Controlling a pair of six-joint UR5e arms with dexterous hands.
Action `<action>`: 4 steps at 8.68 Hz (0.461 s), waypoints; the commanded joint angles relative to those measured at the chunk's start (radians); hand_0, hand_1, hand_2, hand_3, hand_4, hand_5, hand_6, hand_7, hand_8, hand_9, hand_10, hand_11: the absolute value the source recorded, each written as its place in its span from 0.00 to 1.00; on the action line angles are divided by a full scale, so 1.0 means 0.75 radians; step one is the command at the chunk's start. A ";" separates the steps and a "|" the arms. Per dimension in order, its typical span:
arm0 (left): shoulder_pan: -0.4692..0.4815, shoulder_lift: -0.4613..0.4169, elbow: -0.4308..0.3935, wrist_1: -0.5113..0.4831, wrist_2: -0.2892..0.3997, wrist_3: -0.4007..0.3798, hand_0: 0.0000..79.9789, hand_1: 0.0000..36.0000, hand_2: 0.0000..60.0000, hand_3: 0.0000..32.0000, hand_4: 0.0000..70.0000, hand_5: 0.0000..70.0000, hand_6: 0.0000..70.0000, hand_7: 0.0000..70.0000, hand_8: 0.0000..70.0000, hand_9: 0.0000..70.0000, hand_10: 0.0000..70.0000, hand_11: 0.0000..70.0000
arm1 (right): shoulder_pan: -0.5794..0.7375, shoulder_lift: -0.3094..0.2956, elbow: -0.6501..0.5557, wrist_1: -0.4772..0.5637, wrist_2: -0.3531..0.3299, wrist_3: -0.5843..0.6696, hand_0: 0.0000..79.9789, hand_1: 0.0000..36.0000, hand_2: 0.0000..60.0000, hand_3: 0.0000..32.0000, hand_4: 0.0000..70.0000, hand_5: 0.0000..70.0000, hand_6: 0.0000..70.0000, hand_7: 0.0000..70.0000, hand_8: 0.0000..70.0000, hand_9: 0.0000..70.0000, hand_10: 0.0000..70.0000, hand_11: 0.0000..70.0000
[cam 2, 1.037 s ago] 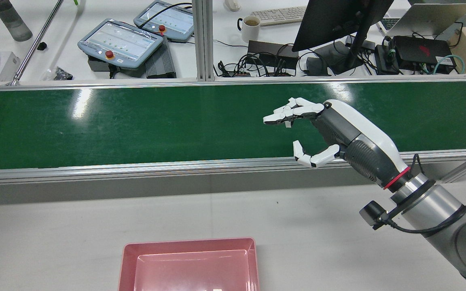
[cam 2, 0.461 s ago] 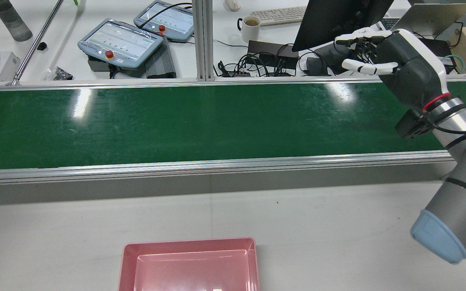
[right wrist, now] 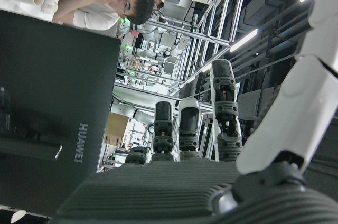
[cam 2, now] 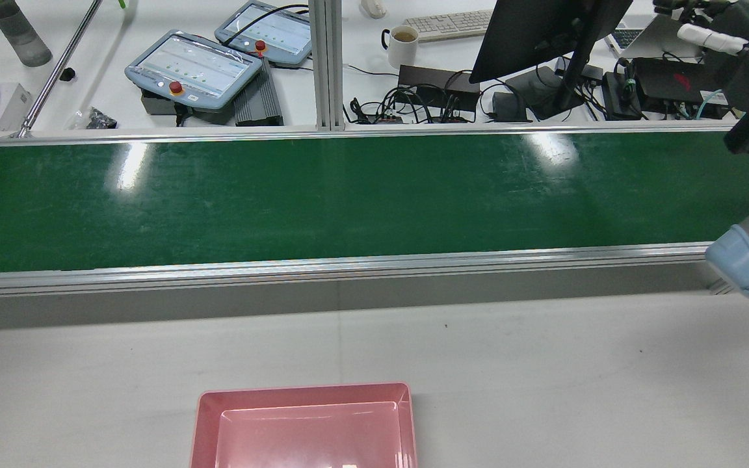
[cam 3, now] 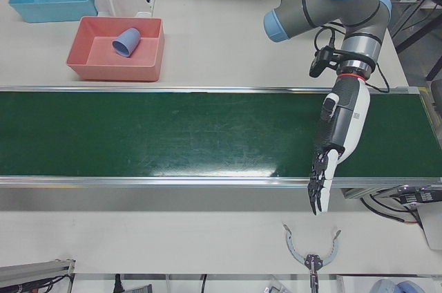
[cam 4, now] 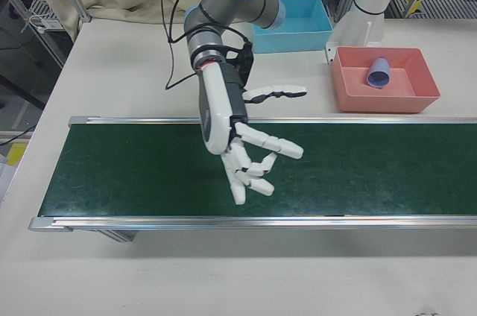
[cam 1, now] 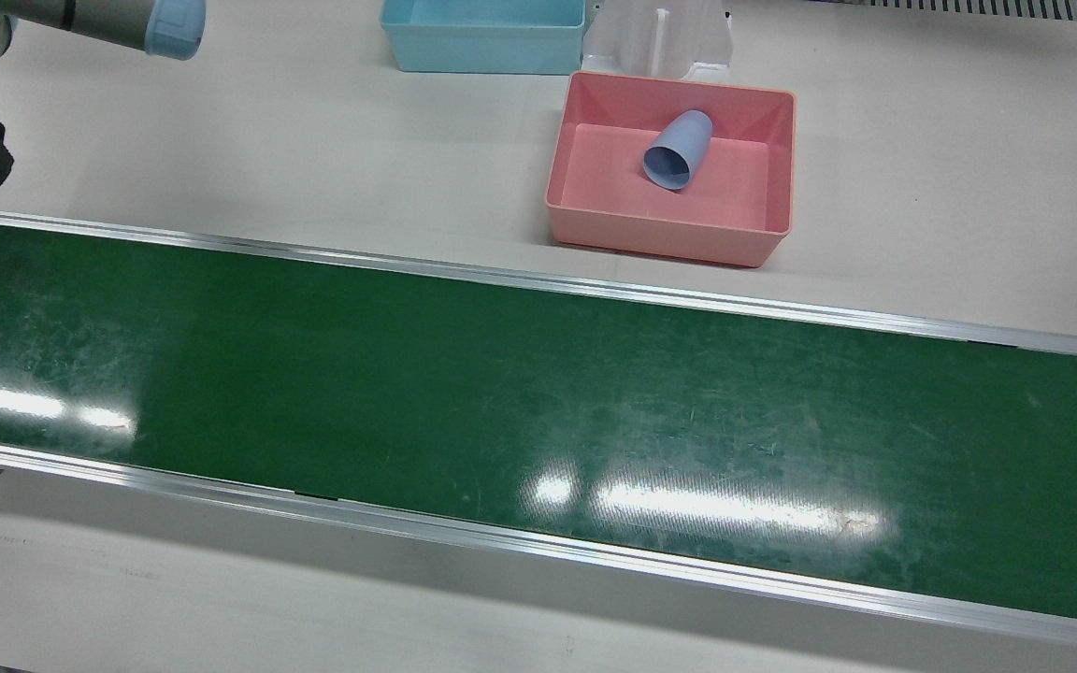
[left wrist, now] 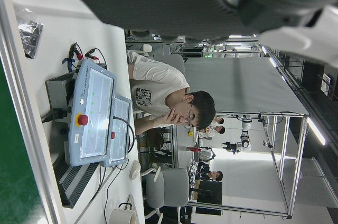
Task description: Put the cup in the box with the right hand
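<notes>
- Right hand (cam 4: 250,159) hangs over the green belt (cam 1: 538,393) w/ fingers (cam 4: 279,146) spread apart, palm empty — gripping nothing.
- Rear view catches only a bit of it at the top-right corner, up near the monitor (cam 2: 537,32).
- Cup (cam 1: 678,150) lies on its side inside the pink box (cam 1: 669,238), mouth toward the operators' side, resting on the box floor; nothing else in there w/ it.
- Blue bin (cam 1: 482,58) sits just behind the pink box, apart from it; not part of the job.
- Left hand (cam 3: 328,162) points nearly level out over the belt's near rail at the far end; fingers look extended and it holds nothing, tho the tips are small in that view.
- Step, as I judge it: placing looks done — cup in box, my hand well apart from both.
- Next: prob. nothing but parking the arm clear of the belt. If an upright cup were wanted, I'd need to reach back over the box rim and re-grip the side wall; task line doesn't ask for that.
</notes>
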 commanded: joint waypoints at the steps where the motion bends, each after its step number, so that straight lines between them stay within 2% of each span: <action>1: 0.001 0.000 0.000 0.000 -0.002 0.000 0.00 0.00 0.00 0.00 0.00 0.00 0.00 0.00 0.00 0.00 0.00 0.00 | 0.203 -0.005 -0.298 0.233 -0.132 0.058 0.57 0.16 0.21 0.00 0.54 0.05 0.22 1.00 0.19 0.42 0.06 0.09; 3: 0.001 0.000 0.000 0.000 -0.002 0.000 0.00 0.00 0.00 0.00 0.00 0.00 0.00 0.00 0.00 0.00 0.00 0.00 | 0.285 -0.007 -0.434 0.312 -0.167 0.062 0.57 0.14 0.18 0.00 0.56 0.04 0.23 1.00 0.19 0.43 0.05 0.08; 4: -0.001 0.000 0.000 0.000 -0.002 0.000 0.00 0.00 0.00 0.00 0.00 0.00 0.00 0.00 0.00 0.00 0.00 0.00 | 0.306 -0.015 -0.461 0.312 -0.167 0.058 0.46 0.29 0.54 0.00 0.43 0.04 0.23 1.00 0.20 0.44 0.05 0.07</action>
